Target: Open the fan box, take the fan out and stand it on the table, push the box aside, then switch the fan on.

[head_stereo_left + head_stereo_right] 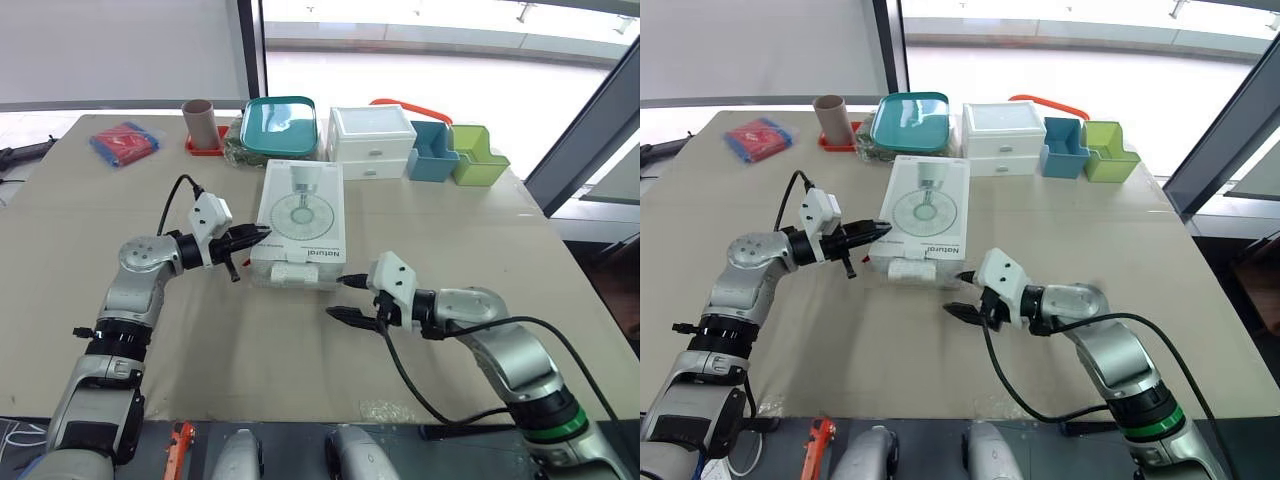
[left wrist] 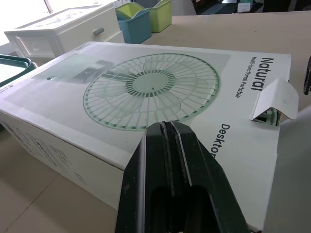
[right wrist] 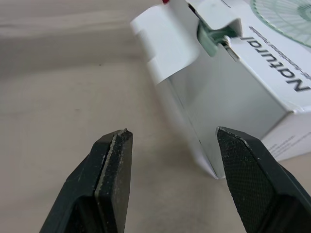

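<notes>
— What place is this?
— An office or lab room, I'd say. My beige table (image 1: 480, 240) stands by tall windows (image 1: 450, 60), carrying a white drawer unit (image 1: 372, 140), a blue desk bin (image 1: 432, 153) and a green desk bin (image 1: 477, 158).

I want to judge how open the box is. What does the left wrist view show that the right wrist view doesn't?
Left wrist view: the printed top of the fan box, the left gripper shut at its edge, and behind it a white drawer unit, a blue bin and a green bin. Right wrist view: the right gripper open, bare table, and the box's plain end wall. Shared: the fan box and its white end flap, lifted partway, something green in the gap.
</notes>
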Motion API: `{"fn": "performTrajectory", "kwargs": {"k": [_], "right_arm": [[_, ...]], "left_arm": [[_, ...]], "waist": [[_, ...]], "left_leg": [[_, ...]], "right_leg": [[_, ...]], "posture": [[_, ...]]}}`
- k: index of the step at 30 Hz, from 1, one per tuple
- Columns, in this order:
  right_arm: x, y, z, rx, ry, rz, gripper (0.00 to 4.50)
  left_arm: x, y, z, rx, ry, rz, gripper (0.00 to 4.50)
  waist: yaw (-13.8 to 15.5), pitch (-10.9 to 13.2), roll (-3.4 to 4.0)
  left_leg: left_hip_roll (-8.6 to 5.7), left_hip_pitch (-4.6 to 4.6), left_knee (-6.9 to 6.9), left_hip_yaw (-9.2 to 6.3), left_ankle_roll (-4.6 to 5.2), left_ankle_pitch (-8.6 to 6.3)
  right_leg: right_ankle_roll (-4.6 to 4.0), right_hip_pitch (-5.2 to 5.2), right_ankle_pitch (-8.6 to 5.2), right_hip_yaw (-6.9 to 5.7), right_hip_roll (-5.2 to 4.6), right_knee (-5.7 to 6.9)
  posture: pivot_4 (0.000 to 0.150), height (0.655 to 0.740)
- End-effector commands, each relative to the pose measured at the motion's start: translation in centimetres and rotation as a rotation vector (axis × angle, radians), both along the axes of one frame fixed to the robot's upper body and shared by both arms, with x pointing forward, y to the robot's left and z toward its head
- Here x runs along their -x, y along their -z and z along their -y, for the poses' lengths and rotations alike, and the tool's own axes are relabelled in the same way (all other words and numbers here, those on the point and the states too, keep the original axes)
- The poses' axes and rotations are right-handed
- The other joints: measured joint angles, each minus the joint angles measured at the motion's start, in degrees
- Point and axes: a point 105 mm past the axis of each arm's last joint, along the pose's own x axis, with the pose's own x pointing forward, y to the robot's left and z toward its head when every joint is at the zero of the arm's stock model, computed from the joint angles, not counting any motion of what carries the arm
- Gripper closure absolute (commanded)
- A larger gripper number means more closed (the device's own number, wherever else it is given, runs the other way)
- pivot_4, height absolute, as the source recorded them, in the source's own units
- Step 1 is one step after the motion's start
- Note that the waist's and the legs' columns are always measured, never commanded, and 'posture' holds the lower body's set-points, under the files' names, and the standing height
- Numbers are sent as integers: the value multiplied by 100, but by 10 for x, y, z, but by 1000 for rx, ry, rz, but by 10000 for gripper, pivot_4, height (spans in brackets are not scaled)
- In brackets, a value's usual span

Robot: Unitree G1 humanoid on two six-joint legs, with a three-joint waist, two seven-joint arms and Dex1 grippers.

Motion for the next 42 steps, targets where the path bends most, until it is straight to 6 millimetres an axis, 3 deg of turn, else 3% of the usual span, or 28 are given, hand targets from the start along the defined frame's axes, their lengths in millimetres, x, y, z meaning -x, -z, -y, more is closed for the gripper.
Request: {"fn": "performTrajectory", "kwargs": {"k": [1,4,16,18,22,26,32,42], "right_arm": [[24,-10,-3,-24,-103,20,14608],[30,-8,-3,-22,-117,4,14608],[34,35,1,125,-87,-59,14608],[30,29,3,102,-68,-45,14608],[22,-6,14,-2,-26,-18,14608],[23,-17,25,-8,-22,-9,14608],[4,-8,42,52,78,3,14608],[-28,4,31,79,146,62,14608]], "left_arm": [[-1,12,1,-40,1,-38,45000],[-3,11,0,-44,-1,-37,45000],[-6,10,3,-39,4,-24,45000],[-6,10,3,-40,2,-23,45000],[-7,10,3,-44,1,-20,45000],[-8,10,4,-45,2,-19,45000],[-8,10,6,-41,6,-19,45000],[-7,11,8,-29,6,-16,45000]], "waist": [[3,0,0],[4,0,0],[4,0,0],[5,0,0],[6,0,-1],[8,-1,-1],[8,-1,-1],[5,-1,-1]], "left_leg": [[0,0,0,-2,0,0],[-1,-1,0,-2,0,0],[-2,0,13,-6,0,0],[-2,0,13,-6,0,0],[-3,0,15,-6,0,0],[-3,0,15,-13,0,0],[-4,0,16,-14,0,0],[-4,-1,17,-14,0,0]], "right_leg": [[0,1,0,-1,0,0],[2,2,-1,-1,0,-1],[3,8,-1,-2,1,1],[3,8,-1,-2,1,1],[4,9,-1,-1,1,1],[5,12,0,-7,1,1],[5,13,0,-7,1,0],[5,13,0,-6,0,1]], "posture": [[1500,7400],[1500,7400],[1500,7400],[1500,7400],[1500,7400],[1500,7400],[1500,7400],[1500,7400]]}}
